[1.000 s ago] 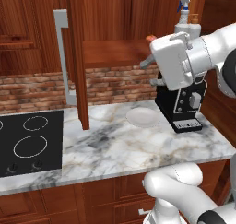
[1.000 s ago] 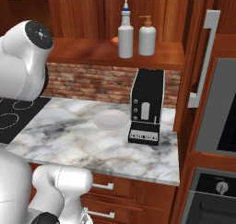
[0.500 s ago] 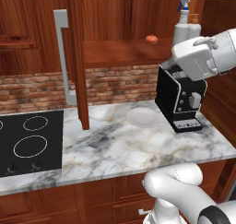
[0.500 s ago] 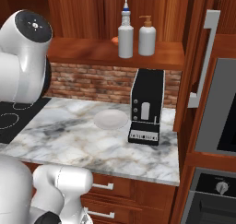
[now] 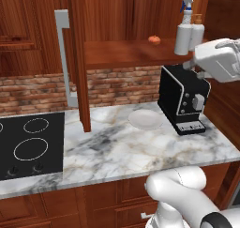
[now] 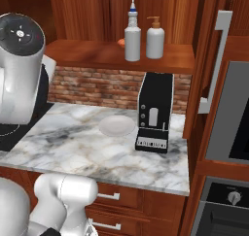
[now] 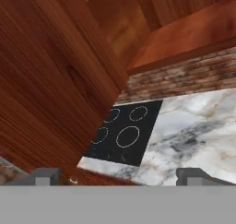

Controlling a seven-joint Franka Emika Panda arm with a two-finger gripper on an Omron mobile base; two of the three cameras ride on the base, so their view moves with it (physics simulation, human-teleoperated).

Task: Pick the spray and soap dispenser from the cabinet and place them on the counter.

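The spray (image 5: 184, 27) (image 6: 132, 36) and the soap dispenser (image 5: 197, 33) (image 6: 155, 38) stand upright side by side on the shelf (image 6: 92, 53) of the open cabinet (image 5: 75, 58). Below lies the marble counter (image 5: 140, 149) (image 7: 198, 126). My white hand (image 5: 219, 59) hovers just right of and slightly below both bottles, touching neither. In the hand view my gripper (image 7: 120, 177) is open, its fingertips (image 7: 46, 176) far apart with nothing between them, looking past the cabinet door toward the cooktop.
A black coffee machine (image 5: 183, 98) (image 6: 155, 111) stands under the shelf, a white plate (image 5: 146, 119) beside it. A black cooktop (image 5: 28, 145) (image 7: 122, 138) fills the counter's left. A small orange thing (image 5: 154, 39) sits on the shelf. An oven column (image 6: 233, 113) is at the right.
My hand has swung to the right in the left base view, from in front of the coffee machine to beside the bottles. The bottles have not moved.
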